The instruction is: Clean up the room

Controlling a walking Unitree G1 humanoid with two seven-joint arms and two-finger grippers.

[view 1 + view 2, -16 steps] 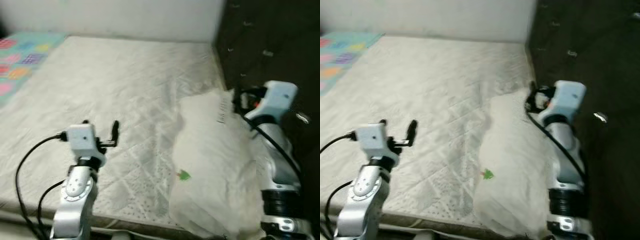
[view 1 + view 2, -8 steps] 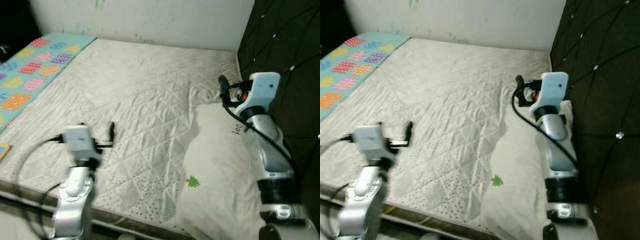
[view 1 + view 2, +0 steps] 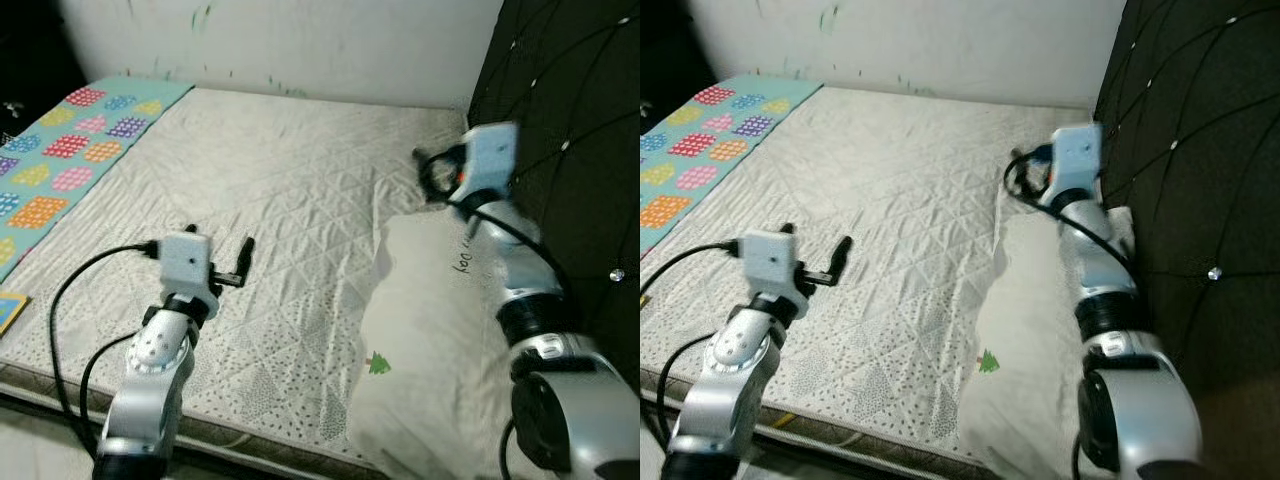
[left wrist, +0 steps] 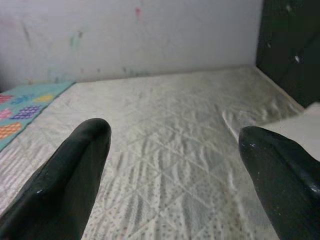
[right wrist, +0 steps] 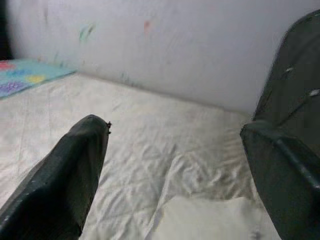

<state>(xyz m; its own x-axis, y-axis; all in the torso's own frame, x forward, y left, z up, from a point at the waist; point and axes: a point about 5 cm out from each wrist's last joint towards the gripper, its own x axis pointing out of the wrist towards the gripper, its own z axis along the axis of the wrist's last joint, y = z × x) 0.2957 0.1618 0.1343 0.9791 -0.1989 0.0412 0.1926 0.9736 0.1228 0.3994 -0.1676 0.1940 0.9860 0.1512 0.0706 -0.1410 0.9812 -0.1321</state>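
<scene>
A white pillow (image 3: 440, 330) with a small green tree print lies on the right side of the white quilted mattress (image 3: 270, 160), along the dark headboard (image 3: 570, 100). My right gripper (image 3: 430, 170) hovers open over the mattress just beyond the pillow's far end, holding nothing. In the right wrist view its fingers (image 5: 75, 170) frame the pillow's edge (image 5: 210, 220) and the mattress. My left gripper (image 3: 220, 243) is open and holds nothing above the near left part of the mattress. The left wrist view looks between its fingers (image 4: 75, 170) across the bed.
A turquoise blanket (image 3: 60, 150) with coloured squares covers the bed's left side. A white wall (image 3: 300, 40) closes off the far side. A small coloured object (image 3: 8, 308) lies at the left edge. The mattress's front edge (image 3: 250, 445) runs close below my arms.
The camera has swung, so the whole scene shifted. My right gripper has come away from the pillow's far end and moved further along the bed. The pillow now lies flatter beside the headboard.
</scene>
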